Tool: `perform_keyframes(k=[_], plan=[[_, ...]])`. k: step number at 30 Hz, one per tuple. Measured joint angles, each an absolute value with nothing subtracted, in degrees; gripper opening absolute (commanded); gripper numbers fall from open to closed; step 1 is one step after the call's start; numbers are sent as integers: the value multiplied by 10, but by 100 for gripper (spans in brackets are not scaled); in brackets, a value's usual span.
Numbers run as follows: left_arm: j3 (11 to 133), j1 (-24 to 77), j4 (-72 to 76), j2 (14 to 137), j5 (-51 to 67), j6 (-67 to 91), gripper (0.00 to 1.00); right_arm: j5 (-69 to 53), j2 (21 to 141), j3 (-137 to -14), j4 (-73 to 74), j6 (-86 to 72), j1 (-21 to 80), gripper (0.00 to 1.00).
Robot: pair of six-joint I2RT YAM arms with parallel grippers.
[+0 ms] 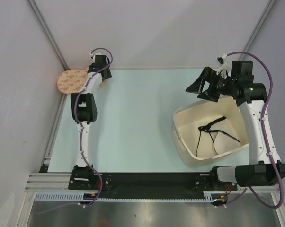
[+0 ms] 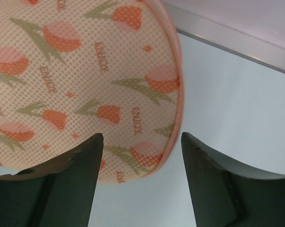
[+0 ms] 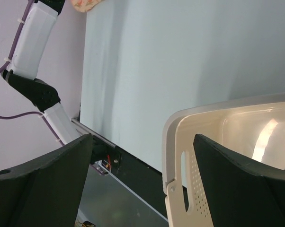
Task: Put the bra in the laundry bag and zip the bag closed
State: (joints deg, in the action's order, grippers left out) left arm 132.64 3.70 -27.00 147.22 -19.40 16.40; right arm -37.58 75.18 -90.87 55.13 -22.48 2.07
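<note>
The laundry bag [image 1: 71, 81], a peach pouch with orange tulip marks, lies at the table's far left corner. It fills the upper left of the left wrist view [image 2: 85, 80]. My left gripper [image 1: 99, 72] hovers at the pouch's right end, open and empty [image 2: 142, 135], with the pouch's rounded edge between its fingers. The bra [image 1: 219, 139], cream with black straps, lies in the cream basket [image 1: 180, 130]. My right gripper [image 1: 200, 86] is open and empty above the basket's far left corner [image 3: 142, 138].
The basket's perforated wall and handle slot show in the right wrist view [image 3: 173, 142]. The left arm [image 3: 33, 33] and the black front rail [image 3: 133, 165] also show there. Grey walls enclose the table at the left and back.
</note>
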Motion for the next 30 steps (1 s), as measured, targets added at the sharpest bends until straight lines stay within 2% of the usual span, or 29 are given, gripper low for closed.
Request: perform_keyframes(k=[2,4,8,13,17,19,20,25,30], plan=[[1326,31,-277,1472,-188,164,70,-377,744,-906,551,-227,21,93],[1326,26,-282,1472,-179,164,57,-378,733,-903,550,-231,21,93],[1331,18,-304,1475,-160,165,52,-379,710,-894,550,-242,21,93],[1350,10,-318,1491,-129,165,41,-380,689,-872,546,-256,21,94],[1376,4,-339,1509,-109,164,15,-379,688,-862,545,-268,31,94],[1377,-1,-344,1510,-98,169,8,-379,689,-861,545,-272,39,94],[1377,-4,-346,1510,-90,170,1,-379,689,-861,544,-274,44,94],[1366,-20,-344,1506,-50,176,0,-372,688,-861,543,-277,67,93],[1284,-22,-341,1450,-26,181,0,-355,688,-853,537,-281,89,90]])
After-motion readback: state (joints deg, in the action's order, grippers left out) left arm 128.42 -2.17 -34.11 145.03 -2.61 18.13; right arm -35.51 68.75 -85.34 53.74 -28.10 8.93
